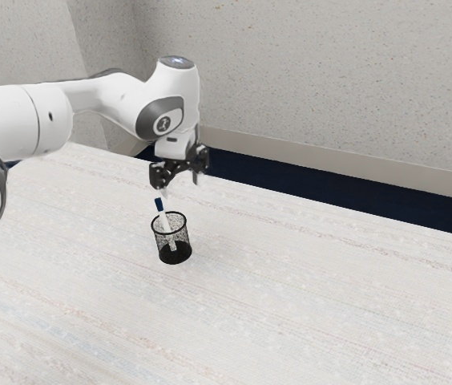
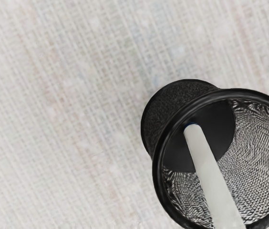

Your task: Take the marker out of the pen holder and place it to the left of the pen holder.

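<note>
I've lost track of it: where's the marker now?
The white marker with a dark blue cap leans inside the round black mesh holder, below the open claw.

We see white marker (image 1: 163,220), dark-blue end up, tilted inside black mesh pen holder (image 1: 181,236), top sticking out above rim. We see holder standing upright on pale surface (image 1: 290,297).

In the exterior view, the desk (image 1: 330,305) offers passing room from the centre to the lower right. Left of centre stands an obstacle, the pen holder (image 1: 175,255), with the tilted marker (image 1: 159,205) jutting above its rim. The arm (image 1: 50,120) blocks the upper left; a wall (image 1: 330,80) rises upper right.
</note>
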